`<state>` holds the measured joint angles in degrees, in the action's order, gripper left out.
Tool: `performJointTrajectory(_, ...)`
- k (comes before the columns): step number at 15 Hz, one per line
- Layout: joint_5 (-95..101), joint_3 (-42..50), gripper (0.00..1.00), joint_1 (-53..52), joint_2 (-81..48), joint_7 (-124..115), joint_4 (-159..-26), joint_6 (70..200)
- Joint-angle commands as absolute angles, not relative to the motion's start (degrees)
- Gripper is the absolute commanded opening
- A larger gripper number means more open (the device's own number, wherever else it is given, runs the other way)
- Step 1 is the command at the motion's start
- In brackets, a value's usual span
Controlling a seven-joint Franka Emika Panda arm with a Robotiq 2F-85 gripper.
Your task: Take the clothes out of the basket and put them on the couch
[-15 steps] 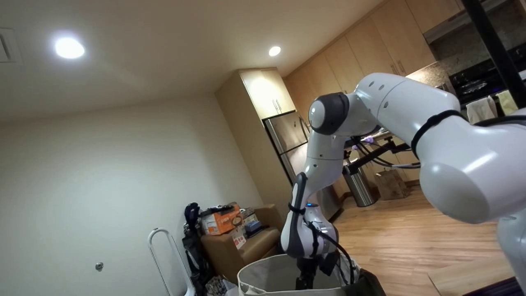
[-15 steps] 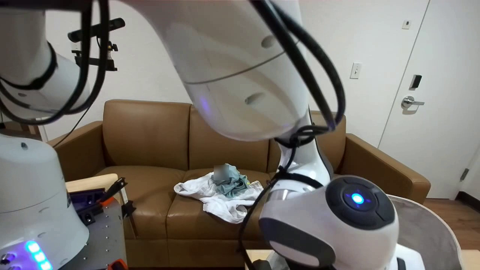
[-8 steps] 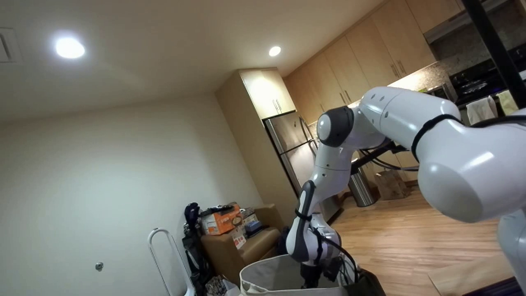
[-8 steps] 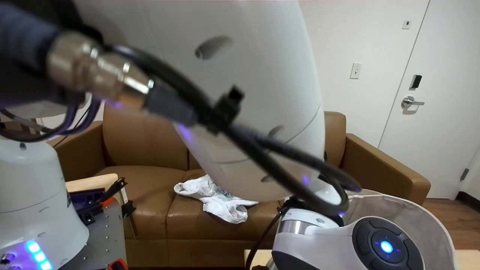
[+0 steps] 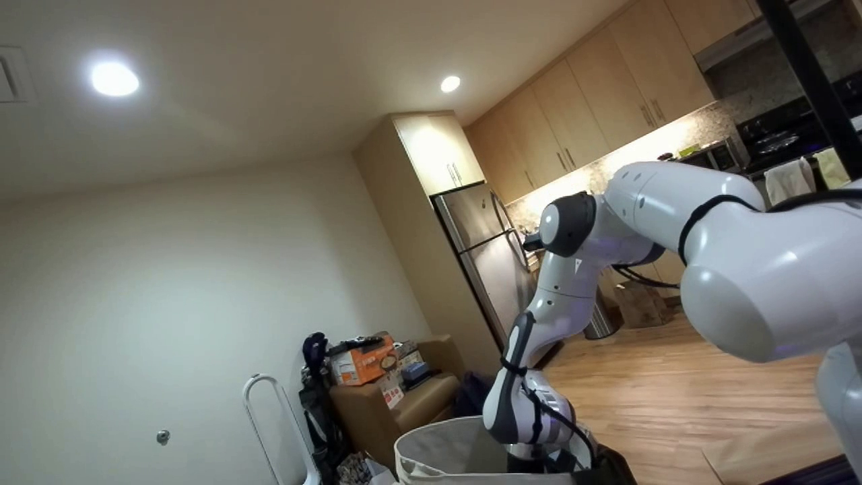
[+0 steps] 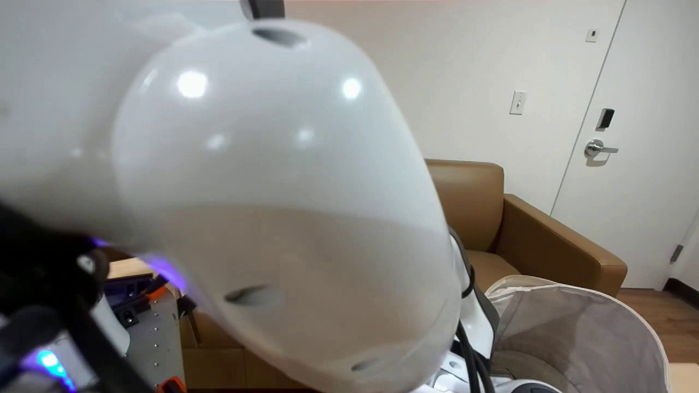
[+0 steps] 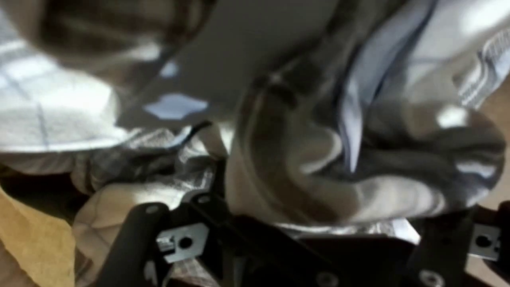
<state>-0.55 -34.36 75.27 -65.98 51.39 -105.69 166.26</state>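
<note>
Clothes [image 7: 275,171]: their plaid is plain only in the wrist view.
Door handle [image 6: 598,148]: in an exterior view only.
Fridge [image 5: 498,283], orange box [image 5: 367,360]: in an exterior view only.
Couch [image 6: 469,202]: largely hidden behind the arm [image 6: 284,218].
Basket [image 5: 444,448]: in both exterior views, lower part cut off; in an exterior view, just before the couch's end.
Gripper [image 7: 334,239]: jaws wide apart, a blurred fold across the gap, tips hard to make out; in an exterior view it reaches down inside the basket, its lower part hidden.
Ceiling lights [image 5: 114,79]: two.
Basket, gripper, fridge, orange box: one each.
Clothes' number: folds overlap, cannot tell.
</note>
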Motion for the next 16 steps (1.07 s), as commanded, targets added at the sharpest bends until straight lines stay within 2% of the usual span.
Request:
performJointTrajectory(1, 0.29, -32.94, 0.75, 76.0, -68.87, 53.15, -104.25, 165.84)
performJointTrajectory(3, -0.09, -31.32, 0.67, 74.53, -68.43, 51.56, -104.13, 167.67)
performJointTrajectory(11, 3.67, -36.32, 0.13, 76.01, -66.77, 49.1, -108.25, 185.32)
performJointTrajectory(12, 5.0, -37.18, 0.08, 76.06, -66.61, 47.69, -108.6, 187.82)
performJointTrajectory(16, 13.0, -38.64, 0.02, 74.77, -63.94, 39.44, -109.58, 195.68)
